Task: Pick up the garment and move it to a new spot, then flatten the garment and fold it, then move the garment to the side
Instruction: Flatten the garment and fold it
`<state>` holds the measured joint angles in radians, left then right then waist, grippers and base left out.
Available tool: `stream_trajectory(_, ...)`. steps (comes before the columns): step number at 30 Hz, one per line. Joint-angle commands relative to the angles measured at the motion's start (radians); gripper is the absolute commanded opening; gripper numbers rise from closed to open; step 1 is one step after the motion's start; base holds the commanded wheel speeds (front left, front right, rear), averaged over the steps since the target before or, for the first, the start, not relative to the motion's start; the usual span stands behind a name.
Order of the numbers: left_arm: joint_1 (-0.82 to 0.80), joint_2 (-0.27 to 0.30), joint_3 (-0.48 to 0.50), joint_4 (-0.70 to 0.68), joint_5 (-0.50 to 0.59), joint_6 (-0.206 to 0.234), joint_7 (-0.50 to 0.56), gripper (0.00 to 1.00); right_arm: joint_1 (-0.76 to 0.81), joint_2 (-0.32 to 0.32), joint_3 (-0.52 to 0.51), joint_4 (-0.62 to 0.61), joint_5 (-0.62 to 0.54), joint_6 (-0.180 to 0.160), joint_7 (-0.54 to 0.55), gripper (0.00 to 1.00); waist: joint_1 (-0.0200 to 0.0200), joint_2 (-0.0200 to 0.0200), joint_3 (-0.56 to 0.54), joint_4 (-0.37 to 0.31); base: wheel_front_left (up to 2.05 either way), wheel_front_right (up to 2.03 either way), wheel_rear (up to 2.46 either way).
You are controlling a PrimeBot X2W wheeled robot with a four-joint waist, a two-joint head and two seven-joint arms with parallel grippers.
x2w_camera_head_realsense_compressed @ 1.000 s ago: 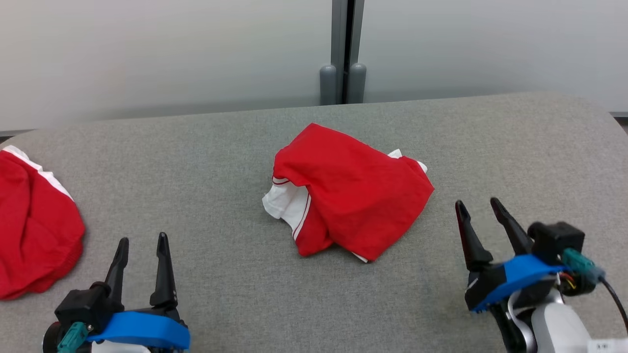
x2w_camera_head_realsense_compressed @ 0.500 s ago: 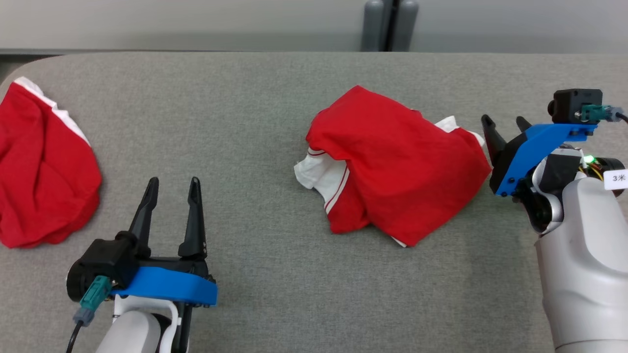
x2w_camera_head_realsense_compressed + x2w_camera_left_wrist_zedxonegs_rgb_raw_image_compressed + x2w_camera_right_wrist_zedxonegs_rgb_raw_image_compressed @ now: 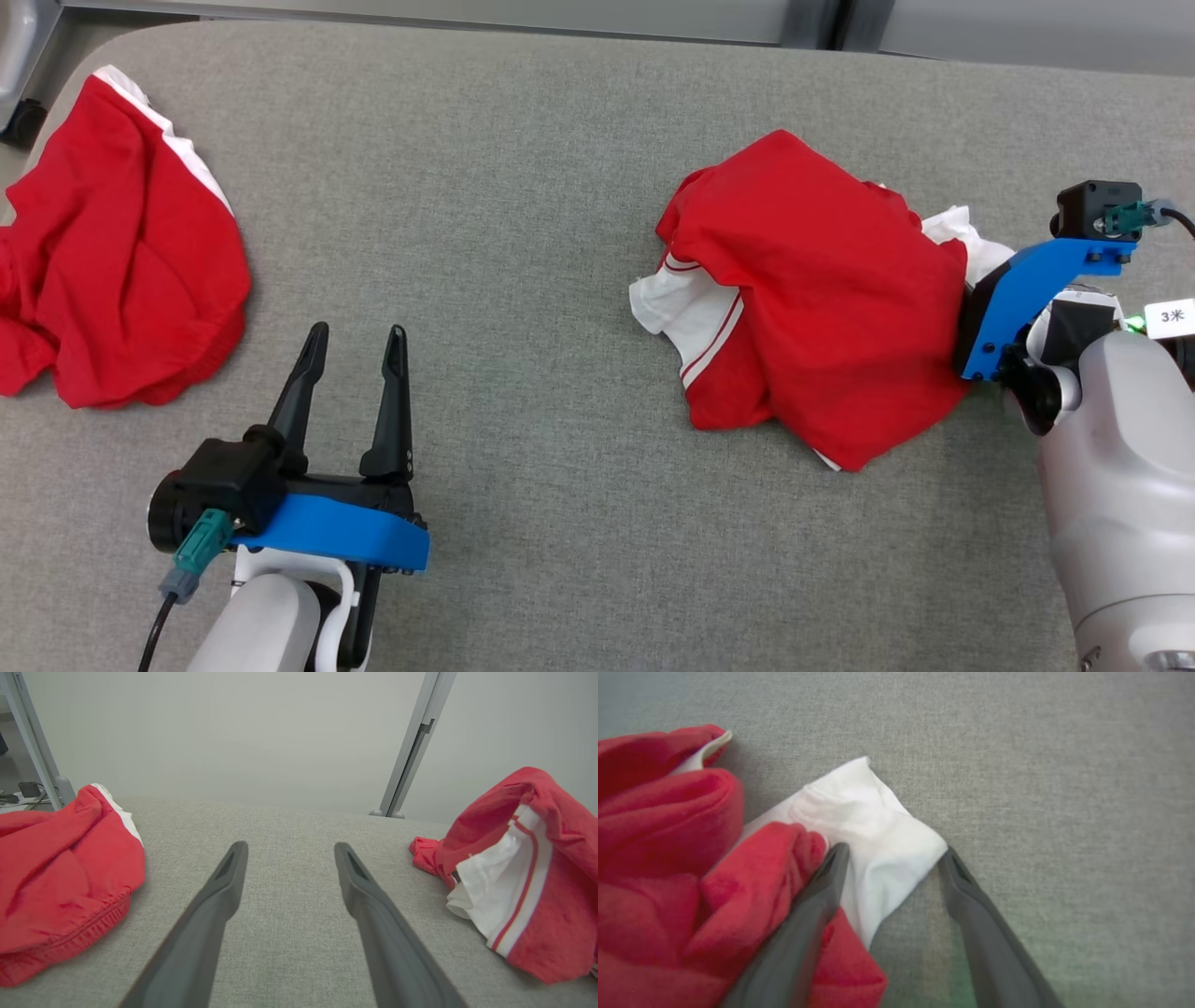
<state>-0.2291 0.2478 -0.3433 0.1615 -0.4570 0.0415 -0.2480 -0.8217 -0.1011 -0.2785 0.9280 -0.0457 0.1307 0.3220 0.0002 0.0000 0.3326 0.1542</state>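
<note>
Red garment [image 3: 822, 317]: crumpled heap with white panels and a thin red stripe, lying on the desk [image 3: 523, 187]. It sits right at the tips of the right fingers [image 3: 812, 914] and well off to the right of the left fingers [image 3: 301, 387].
White flap [image 3: 878, 830]: a corner of the same garment that sticks out between the two right fingers and lies flat on the cloth.
Right fingers: spread wide, one on each side of the white flap. One tip is against the red fold, the other is at the flap's outer edge. Not pinched on it, and the tips are down at desk level.
Left fingers: spread wide with nothing between them, pointing across bare desk with no cloth touching them.
Second red garment [image 3: 121, 252]: a bunched pile with a white edge, off to the left of the left fingers and apart from them, near the desk's rounded corner.
Desk: grey woven fabric top that runs under both pairs of fingers.
Wall [image 3: 233, 742]: pale and plain, beyond the left fingertips, with a grey post [image 3: 411, 756] ahead and right of them.
</note>
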Motion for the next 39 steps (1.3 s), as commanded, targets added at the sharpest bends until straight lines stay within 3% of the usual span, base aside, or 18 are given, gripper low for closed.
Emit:
stream_trajectory(1,-0.020,0.000,-0.003,0.005,0.004,-0.005,-0.004,1.00,0.011,0.009,-0.005,0.049,0.000,0.000,0.008,0.90,-0.0002,0.0000,-0.002,0.000,0.00,0.00,0.00)
stream_trajectory(2,-0.020,0.000,-0.002,0.009,0.004,-0.005,-0.005,1.00,0.006,0.014,0.000,0.061,0.006,0.000,-0.001,0.17,-0.0002,0.0000,-0.003,-0.001,0.00,0.00,0.00)
stream_trajectory(3,-0.019,0.001,-0.001,0.012,0.004,-0.006,-0.006,1.00,-0.003,0.020,0.007,0.069,0.017,0.001,-0.010,0.00,-0.0002,0.0000,-0.006,-0.002,0.00,0.00,0.00)
stream_trajectory(9,-0.004,0.004,0.006,0.033,-0.003,-0.009,-0.010,1.00,-0.060,0.027,0.088,0.025,0.094,0.000,-0.149,0.00,-0.0002,0.0000,-0.050,-0.021,0.00,0.00,0.00)
stream_trajectory(15,0.029,0.005,0.021,0.049,-0.014,-0.003,-0.013,1.00,-0.063,0.025,0.287,-0.144,0.215,0.000,-0.221,0.00,-0.0002,0.0000,-0.133,-0.046,0.00,0.00,0.00)
stream_trajectory(21,0.064,0.012,0.027,0.048,-0.018,0.005,-0.014,1.00,-0.034,-0.021,0.453,-0.441,0.320,0.000,-0.185,0.00,-0.0002,0.0000,-0.198,-0.059,0.00,0.00,0.00)
stream_trajectory(26,0.083,0.020,0.029,0.037,-0.025,0.012,-0.013,1.00,-0.039,-0.033,0.524,-0.656,0.361,0.000,-0.142,0.00,-0.0002,0.0000,-0.222,-0.059,0.00,0.00,0.00)
stream_trajectory(39,0.116,0.034,0.042,-0.005,-0.035,0.039,-0.006,1.00,-0.025,-0.005,0.527,-1.044,0.325,0.000,-0.010,0.00,-0.0002,0.0000,-0.246,-0.056,0.00,0.00,0.00)
